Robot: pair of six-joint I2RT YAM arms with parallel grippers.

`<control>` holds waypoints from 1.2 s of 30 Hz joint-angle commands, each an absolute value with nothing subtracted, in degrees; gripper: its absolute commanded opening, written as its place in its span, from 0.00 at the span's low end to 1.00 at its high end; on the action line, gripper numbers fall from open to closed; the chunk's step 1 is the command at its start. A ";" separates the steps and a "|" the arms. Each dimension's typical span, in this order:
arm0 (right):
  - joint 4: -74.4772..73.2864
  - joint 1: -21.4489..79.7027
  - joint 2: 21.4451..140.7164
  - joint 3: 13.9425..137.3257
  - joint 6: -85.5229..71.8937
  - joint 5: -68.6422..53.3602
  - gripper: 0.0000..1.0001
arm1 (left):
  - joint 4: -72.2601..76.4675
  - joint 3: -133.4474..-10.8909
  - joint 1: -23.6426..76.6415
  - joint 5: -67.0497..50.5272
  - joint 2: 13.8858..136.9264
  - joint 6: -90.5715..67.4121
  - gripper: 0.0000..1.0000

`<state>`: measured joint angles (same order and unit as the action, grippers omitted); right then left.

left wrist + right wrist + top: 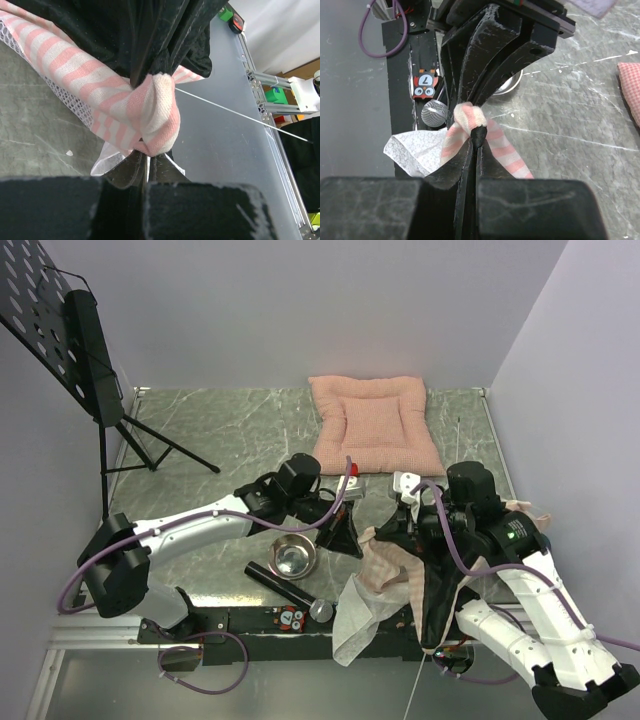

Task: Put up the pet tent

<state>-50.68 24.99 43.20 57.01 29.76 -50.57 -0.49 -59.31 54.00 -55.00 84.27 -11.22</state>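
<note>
Left end effector (146, 169) is clamped on a bunched knot of pink-and-white striped cloth, its jaws pinched almost together around it. Right end effector (475, 136) is closed the same way on a twist of that striped cloth, with a bit of black fabric caught at the tip. What I'm holding on both sides is the pet tent (380, 575), collapsed in a heap at the near right of the table (220, 440), between the two arms. Its white mesh and black floor spill over the table's near edge. One thin white pole (240, 116) sticks out of the low end of the hanging black fabric and runs free past that edge. Just left of the heap, under my left arm, sit a metal bowl (293, 555) and a black cylinder (285, 585), both close to the near edge. The pink cushion (375, 425) lies against the back edge, apart from the tent. My right arm is close to the right wall (580, 390). The widest bare stretch of table is at the left rear, between the music stand (70, 335) and the cushion.
</note>
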 commanded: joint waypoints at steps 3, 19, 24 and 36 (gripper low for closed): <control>-52.82 26.46 42.71 57.66 31.99 -54.05 0.00 | -4.13 -62.22 55.20 -49.92 85.70 -10.20 0.01; -48.52 26.54 40.96 58.89 28.39 -53.96 0.00 | -2.11 -55.21 52.30 -48.95 75.77 -9.58 0.39; -47.02 26.54 40.43 59.06 27.07 -54.75 0.00 | 5.08 -48.26 51.94 -49.66 71.90 -9.49 0.39; -47.46 26.54 40.43 59.33 27.16 -55.64 0.00 | 20.38 -46.40 51.94 -49.48 71.19 -13.18 0.47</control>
